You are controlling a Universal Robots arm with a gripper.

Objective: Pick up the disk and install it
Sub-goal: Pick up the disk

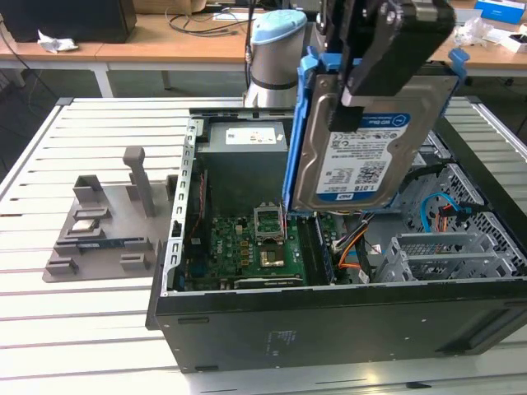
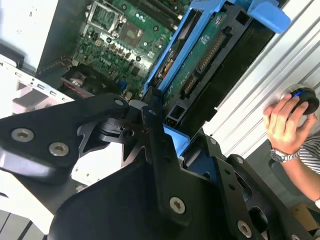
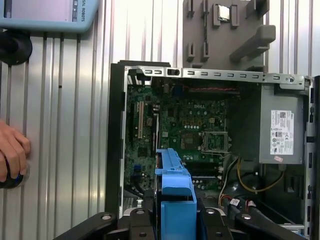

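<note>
One gripper (image 1: pixel 347 100) clamps the disk (image 1: pixel 362 164), holding it upright, long axis near vertical, directly beneath the wrist and above the middle of the open computer case (image 1: pixel 329 329).

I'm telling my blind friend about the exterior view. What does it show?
A black robot gripper holds a flat silver hard drive with blue plastic side rails upright above an open black computer case on a white slatted table.

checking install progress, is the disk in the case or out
Out. The gripper holds the disk on edge, in the air above the open computer case.
</note>
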